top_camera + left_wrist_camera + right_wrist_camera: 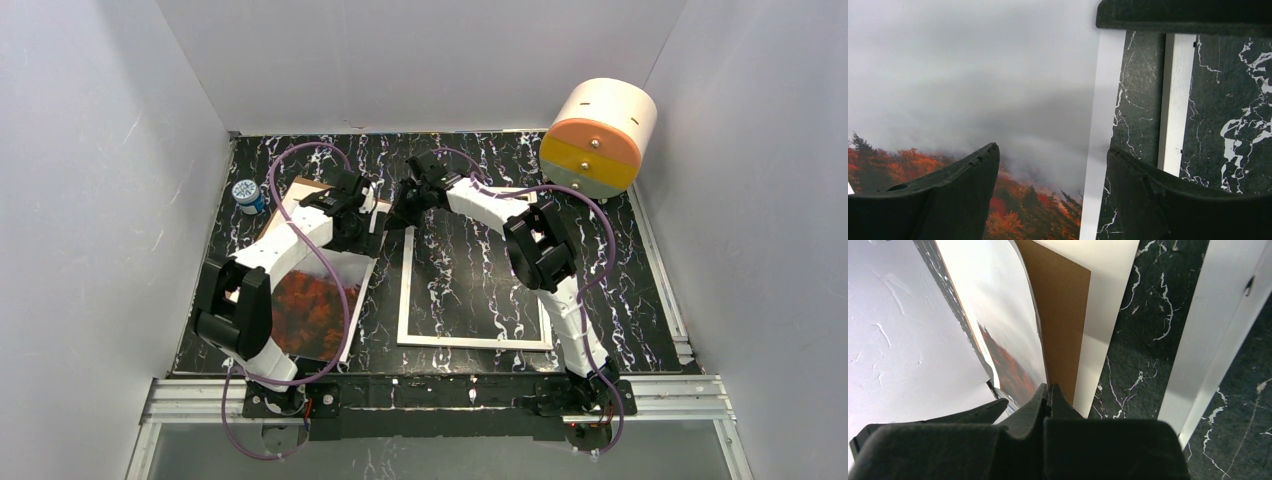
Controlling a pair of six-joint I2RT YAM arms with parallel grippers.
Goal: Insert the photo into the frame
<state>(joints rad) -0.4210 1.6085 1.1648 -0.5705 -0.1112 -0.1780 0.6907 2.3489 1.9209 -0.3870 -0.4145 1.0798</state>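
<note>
Left gripper (1052, 147): jaws wide, straddling the white right-hand border of the photo (973, 75). One finger is over the print, the other over the dark table (1138, 100). It grips nothing.
Right gripper (1048, 390): fingers pressed together. The photo's curled edge runs into their tips and looks pinched there, lifted off the brown board (1063, 315).
Photo: on the board at 9 o'clock on the table, seen from above with the far wall at 12. Its long axis runs roughly 12 to 6, leaning toward 1, with the misty end far and the red forest end near.
Frame (405, 300): flat at table centre, at 3 o'clock from the photo, just beside it with a strip of table between.
Key relation: the photo has to travel toward 3 o'clock. Both grippers meet at its far right corner, the side nearest the frame.
Nearer gripper: the left one sits over the photo, while the right one reaches across the frame's far-left corner.
Likely need: a second hold before any sideways carry, or the paper may sag.
Bystander: white-and-orange drum (597, 135) at 2 o'clock, well apart.
</note>
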